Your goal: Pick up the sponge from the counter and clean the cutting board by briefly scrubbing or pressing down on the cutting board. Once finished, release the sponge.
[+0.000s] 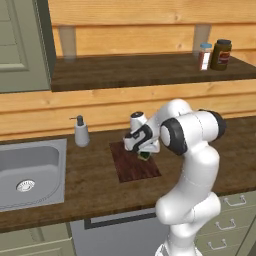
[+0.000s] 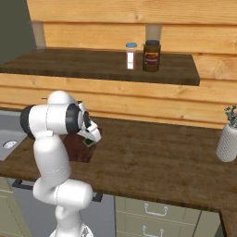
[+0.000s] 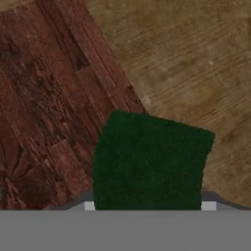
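Note:
The green sponge sits between my gripper's jaws, which are shut on it. In the hand view it lies over the right edge of the reddish-brown cutting board, partly above the browner counter. From the left base view the sponge peeks out under the gripper at the board's far right corner. The right base view has the sponge low over the board. Whether it touches the board I cannot tell.
A soap dispenser stands left of the board, beside the steel sink. Two jars stand on the higher shelf. A white vase stands far right on the counter.

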